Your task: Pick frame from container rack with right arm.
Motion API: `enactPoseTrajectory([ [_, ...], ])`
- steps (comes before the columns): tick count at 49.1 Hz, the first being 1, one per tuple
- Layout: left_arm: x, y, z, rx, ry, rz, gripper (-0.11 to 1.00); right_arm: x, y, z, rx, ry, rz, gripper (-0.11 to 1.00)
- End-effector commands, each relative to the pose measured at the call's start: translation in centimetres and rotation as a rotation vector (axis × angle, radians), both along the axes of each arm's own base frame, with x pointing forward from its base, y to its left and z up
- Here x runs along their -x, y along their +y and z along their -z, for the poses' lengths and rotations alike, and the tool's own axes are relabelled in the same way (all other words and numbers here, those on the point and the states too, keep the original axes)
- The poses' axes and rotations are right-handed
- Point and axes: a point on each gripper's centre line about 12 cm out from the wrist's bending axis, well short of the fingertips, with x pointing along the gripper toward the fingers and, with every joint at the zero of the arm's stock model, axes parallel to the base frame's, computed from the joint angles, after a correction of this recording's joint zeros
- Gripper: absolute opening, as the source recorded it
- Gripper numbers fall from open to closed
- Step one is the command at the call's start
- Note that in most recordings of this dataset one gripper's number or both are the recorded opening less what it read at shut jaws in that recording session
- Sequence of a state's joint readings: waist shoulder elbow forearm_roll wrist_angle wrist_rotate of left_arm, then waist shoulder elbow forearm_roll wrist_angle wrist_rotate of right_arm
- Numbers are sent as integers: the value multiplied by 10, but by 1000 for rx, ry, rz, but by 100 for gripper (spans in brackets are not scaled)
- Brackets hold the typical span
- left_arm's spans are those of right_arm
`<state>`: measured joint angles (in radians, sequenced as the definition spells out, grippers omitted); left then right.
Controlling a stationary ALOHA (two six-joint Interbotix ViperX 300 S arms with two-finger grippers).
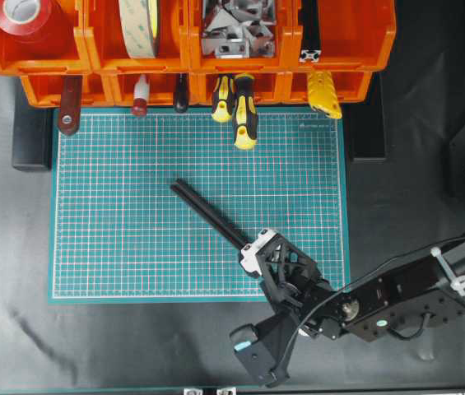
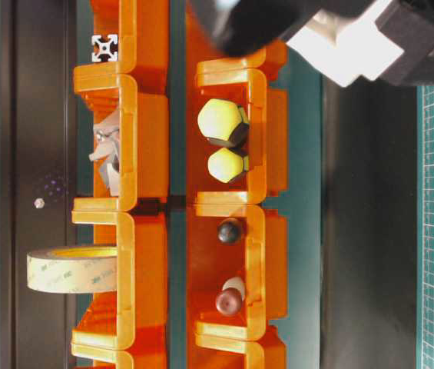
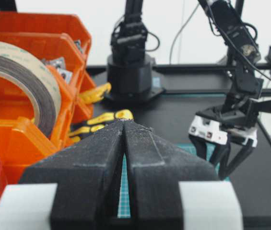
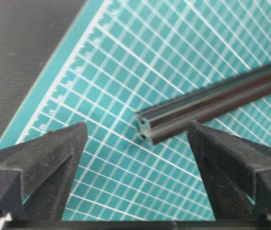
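Observation:
One black frame lies diagonally on the green mat, apart from the container rack. My right gripper is open over the frame's lower right end. In the right wrist view the frame's cut end lies on the mat between the two spread fingertips of the right gripper, touching neither. A second black frame stands in the rack's top right bin, and its slotted end shows in the table-level view. My left gripper is shut with nothing in it, beside the rack's left bins.
The orange bins hold a red tape roll, a beige tape roll and metal brackets. Yellow-and-black screwdrivers stick out over the mat's top edge. The other arm's black base stands behind.

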<state>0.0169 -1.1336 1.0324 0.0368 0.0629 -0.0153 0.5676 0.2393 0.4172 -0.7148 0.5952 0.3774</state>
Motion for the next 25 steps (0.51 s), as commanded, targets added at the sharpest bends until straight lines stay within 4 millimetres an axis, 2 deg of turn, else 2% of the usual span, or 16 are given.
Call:
enactPoseTrajectory([
  [1,0,0,-6,-2,-17,-2,1,-6,2,-39,-38,-86,45,82],
  [10,2,1,-3,-1,12,-6,1,-2,-3,-85,-114,-186,183,82],
  [25,4,1,1,2,57,-8,1,15,-2,-141,-277,-358,290,82],
])
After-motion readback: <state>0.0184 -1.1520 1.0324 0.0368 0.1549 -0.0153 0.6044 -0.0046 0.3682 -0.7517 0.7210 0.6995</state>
